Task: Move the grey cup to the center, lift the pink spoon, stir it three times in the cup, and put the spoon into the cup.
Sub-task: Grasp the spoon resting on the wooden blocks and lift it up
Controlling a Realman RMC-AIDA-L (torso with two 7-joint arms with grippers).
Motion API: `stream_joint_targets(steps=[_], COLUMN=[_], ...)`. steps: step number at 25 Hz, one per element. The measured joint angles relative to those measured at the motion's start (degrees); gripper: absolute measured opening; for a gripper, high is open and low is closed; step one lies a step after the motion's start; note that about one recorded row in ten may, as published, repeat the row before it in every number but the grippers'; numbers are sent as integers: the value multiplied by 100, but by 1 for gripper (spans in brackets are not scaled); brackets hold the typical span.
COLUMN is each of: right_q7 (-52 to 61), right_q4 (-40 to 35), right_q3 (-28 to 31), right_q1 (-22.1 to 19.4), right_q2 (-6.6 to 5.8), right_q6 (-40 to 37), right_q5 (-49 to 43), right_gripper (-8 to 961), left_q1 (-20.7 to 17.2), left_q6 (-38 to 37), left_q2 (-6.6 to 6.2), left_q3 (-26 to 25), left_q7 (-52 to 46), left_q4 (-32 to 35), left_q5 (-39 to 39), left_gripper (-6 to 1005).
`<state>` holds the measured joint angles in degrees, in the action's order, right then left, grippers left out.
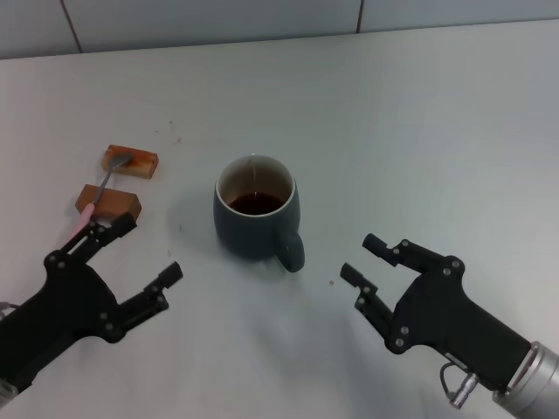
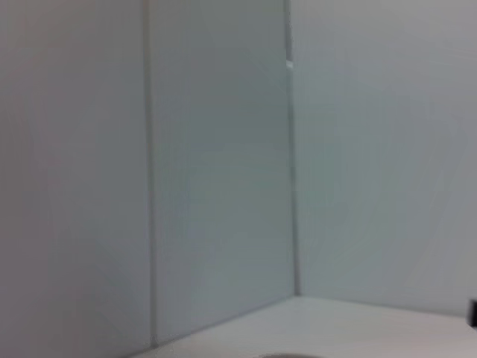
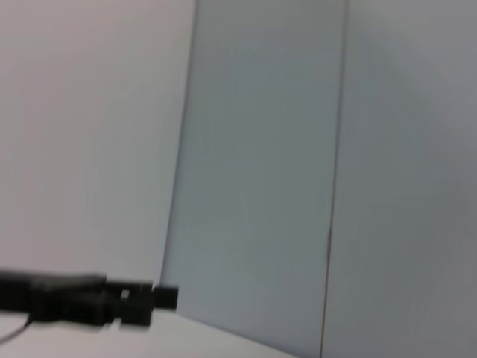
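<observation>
The grey cup [image 1: 257, 218] stands near the middle of the table with dark liquid inside and its handle turned toward me. Left of it, the pink spoon [image 1: 99, 197] lies across two brown blocks, its metal bowl on the far block [image 1: 132, 161] and its pink handle over the near block [image 1: 107, 202]. My left gripper [image 1: 147, 250] is open near the table's front left, its upper finger just beside the spoon's handle end. On the front right, my right gripper [image 1: 362, 259] is open, a short way from the cup's handle. Neither holds anything.
A tiled wall [image 2: 223, 164] rises behind the white table [image 1: 419, 131]. The right wrist view shows the wall and a dark finger [image 3: 89, 300] low in the picture. A few small specks mark the table near the far block.
</observation>
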<state>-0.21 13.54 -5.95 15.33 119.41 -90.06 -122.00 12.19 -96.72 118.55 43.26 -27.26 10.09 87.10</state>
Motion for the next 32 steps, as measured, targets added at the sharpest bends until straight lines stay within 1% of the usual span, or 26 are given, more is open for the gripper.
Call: stream_joint_targets(steps=[3, 9, 12, 15, 18, 20, 23, 26, 28, 29, 32], right_q7=[-247, -281, -285, -287, -288, -287, -284, -284, -287, -288, -288], right_q4=[59, 74, 56, 48, 47, 43, 37, 35, 35, 34, 34], right_q3=[16, 43, 41, 53, 53, 52, 51, 50, 49, 49, 49], right_q1=[6, 93, 144, 222, 266, 300, 348, 367, 374, 381, 405], right_q2=[13, 1, 1, 2, 3, 3, 4, 4, 4, 4, 9], right_q6=[124, 169, 202, 337, 409, 445, 461, 464, 479, 490, 517], right_q5=[-23, -28, -30, -30, -28, -20, -10, -16, -23, -24, -22], right_gripper=[322, 463, 576, 689, 777, 835, 835, 834, 834, 834, 834], left_q1=[-31, -177, -288, -344, -328, -328, -297, -297, -294, -290, -286], left_q6=[-51, -174, -244, -143, 33, 33, 263, 263, 391, 758, 850], left_q2=[1, 4, 7, 9, 15, 15, 15, 15, 14, 4, 3], left_q3=[-407, -1243, -1675, -1919, -2150, -2150, -2385, -2385, -2466, -2557, -2558], left_q7=[1, -53, -168, -630, -1118, -1118, -1448, -1448, -1600, -2106, -2215], left_q4=[-295, -997, -1351, -1455, -1493, -1493, -1599, -1599, -1644, -1663, -1664], left_q5=[-1, -1, 0, 1, 0, 0, -1, -1, -5, -10, -10], left_gripper=[840, 840, 840, 840, 841, 841, 840, 838, 837, 837, 835])
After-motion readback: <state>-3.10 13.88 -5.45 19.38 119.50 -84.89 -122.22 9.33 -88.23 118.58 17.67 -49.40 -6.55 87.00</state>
